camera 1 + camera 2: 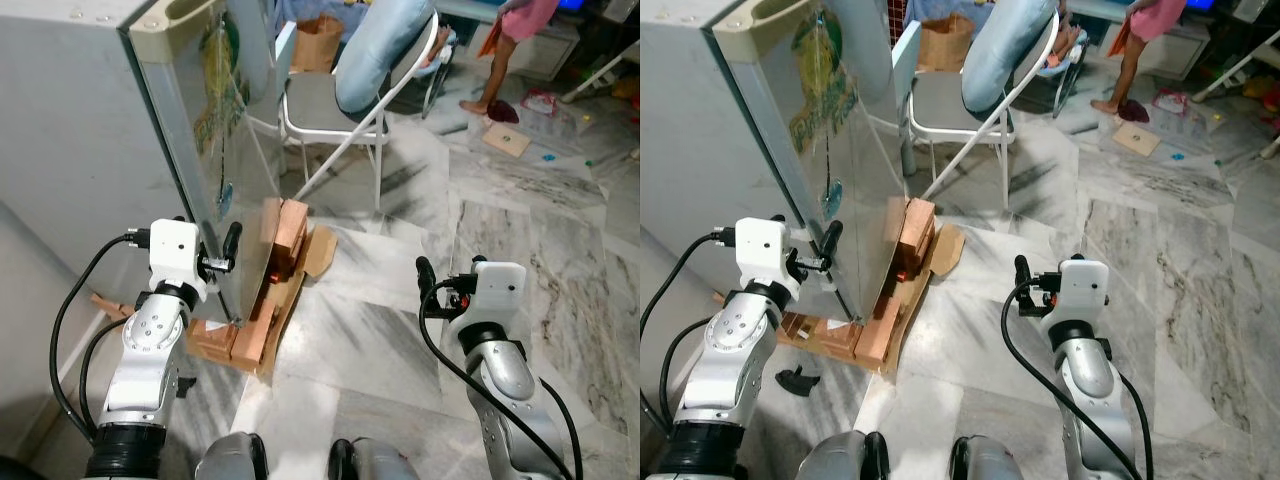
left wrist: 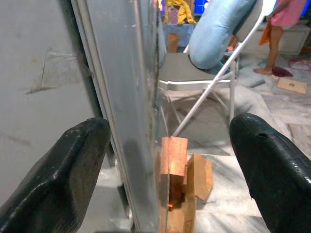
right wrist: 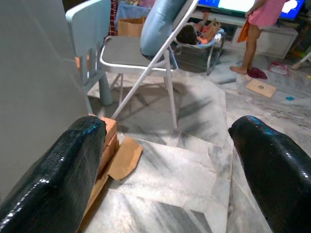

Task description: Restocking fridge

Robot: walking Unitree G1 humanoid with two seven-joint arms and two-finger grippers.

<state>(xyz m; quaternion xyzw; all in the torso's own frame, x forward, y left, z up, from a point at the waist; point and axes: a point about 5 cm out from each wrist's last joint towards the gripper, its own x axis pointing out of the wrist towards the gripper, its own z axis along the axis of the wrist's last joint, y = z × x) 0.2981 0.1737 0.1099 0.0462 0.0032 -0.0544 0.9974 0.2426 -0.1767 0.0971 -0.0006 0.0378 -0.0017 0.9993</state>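
The grey fridge [image 1: 70,130] stands at the left with its door [image 1: 200,150] shut; the door's outer side carries a picture. My left gripper [image 2: 170,141] is open, and the door's edge [image 2: 141,121] runs between its two black fingers, one on each side. In the eye views the left gripper [image 1: 222,262] sits low on that edge. My right gripper [image 3: 170,145] is open with nothing in it, held over the marble floor [image 1: 380,330] to the right of the door, apart from everything.
Orange bricks [image 1: 285,235] and flattened cardboard [image 1: 255,330] lie under the door's lower corner. A folding chair [image 1: 330,100] with a blue cushion on it stands just behind. A small blue chair [image 3: 90,19], a paper bag [image 1: 315,45] and a standing person [image 1: 510,40] are further back.
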